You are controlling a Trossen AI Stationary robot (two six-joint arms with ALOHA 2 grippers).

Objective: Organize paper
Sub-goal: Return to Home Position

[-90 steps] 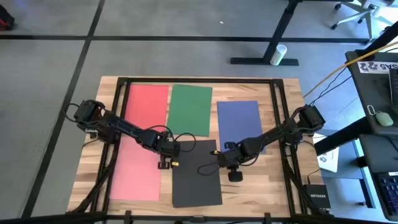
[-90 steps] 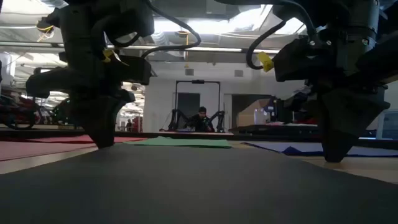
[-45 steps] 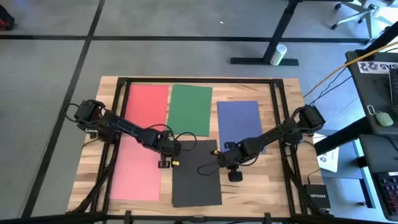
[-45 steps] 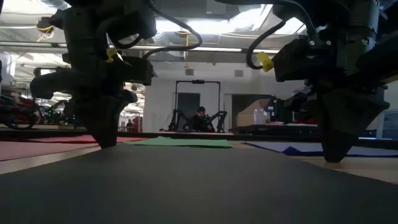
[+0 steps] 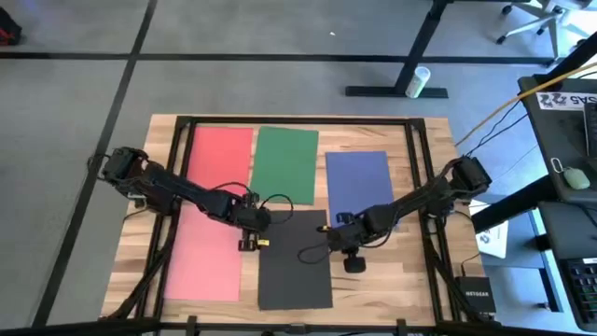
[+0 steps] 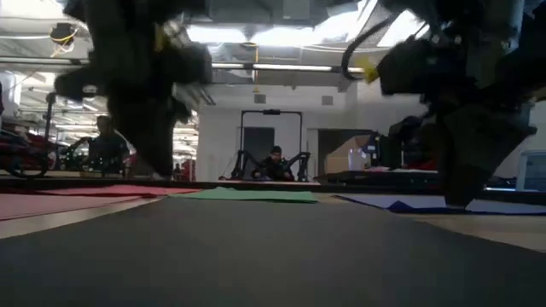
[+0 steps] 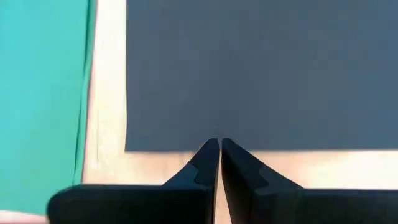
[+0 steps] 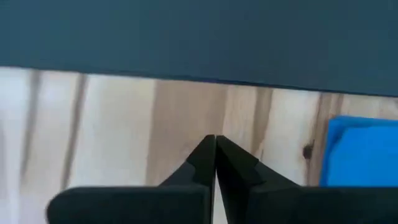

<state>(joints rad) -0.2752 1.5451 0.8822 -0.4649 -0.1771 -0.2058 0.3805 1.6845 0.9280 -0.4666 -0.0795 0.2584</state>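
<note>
Five paper sheets lie flat on the wooden table: red [image 5: 221, 154], green [image 5: 284, 163], blue [image 5: 359, 187], pink [image 5: 205, 257] and dark grey [image 5: 294, 257]. My left gripper [image 5: 247, 243] is shut and points down over the bare wood strip just outside the dark grey sheet's left edge [image 7: 174, 148]. The green sheet [image 7: 40, 93] shows beside it. My right gripper [image 5: 353, 264] is shut and points down over bare wood off the dark sheet's right edge [image 8: 199, 78], near the blue sheet's corner [image 8: 364, 152].
Black frame rails [image 5: 298, 119] run along the table's far edge and both sides. Bare wood [image 5: 382, 285] lies at the near right. A white printed sheet [image 5: 492, 238] sits off the table on the right. A person [image 6: 275, 162] is in the room beyond.
In the low view, my left gripper has risen from the tabletop beside the dark grey sheet, and its arm has swung a little. My right gripper has also come up slightly. The sheets lie as before.
</note>
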